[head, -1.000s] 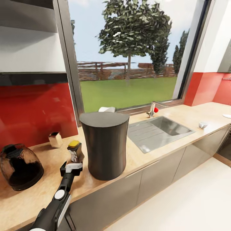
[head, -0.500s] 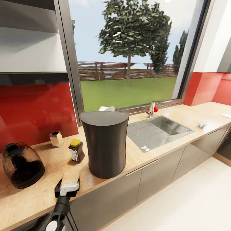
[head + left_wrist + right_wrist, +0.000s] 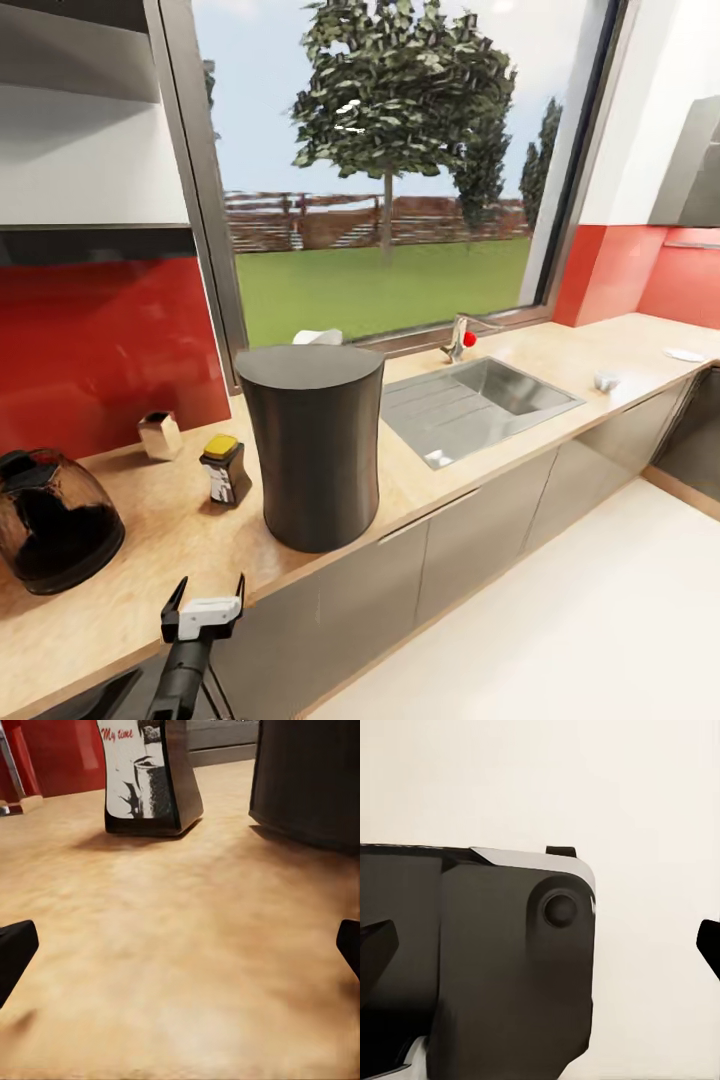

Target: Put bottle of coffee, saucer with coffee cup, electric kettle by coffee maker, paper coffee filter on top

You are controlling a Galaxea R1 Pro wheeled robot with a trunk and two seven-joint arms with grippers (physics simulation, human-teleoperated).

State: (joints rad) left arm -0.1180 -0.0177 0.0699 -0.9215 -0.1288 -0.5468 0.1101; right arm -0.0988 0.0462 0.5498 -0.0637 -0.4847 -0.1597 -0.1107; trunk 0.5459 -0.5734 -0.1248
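The tall dark grey coffee maker (image 3: 312, 450) stands on the tan countertop (image 3: 150, 560). Just left of it stands the bottle of coffee (image 3: 224, 470), upright, with a yellow cap and free of any grip. In the left wrist view the bottle (image 3: 150, 780) and the coffee maker (image 3: 307, 780) are ahead of the fingers. My left gripper (image 3: 205, 600) hovers open at the counter's front edge, well short of the bottle. The smoky-glass electric kettle (image 3: 50, 520) sits at far left. A white saucer (image 3: 684, 354) and coffee cup (image 3: 606, 380) lie far right. My right gripper (image 3: 540, 945) is open over pale floor.
A steel sink (image 3: 480, 400) with a tap (image 3: 458, 340) is set into the counter right of the coffee maker. A small tan box (image 3: 160, 435) stands by the red backsplash. Something white (image 3: 318, 337) peeks out behind the coffee maker. Pale floor lies at lower right.
My left gripper, which was at the bottle a second ago, has drawn back to the counter's front edge, leaving the bottle standing alone. The whole view has shifted slightly.
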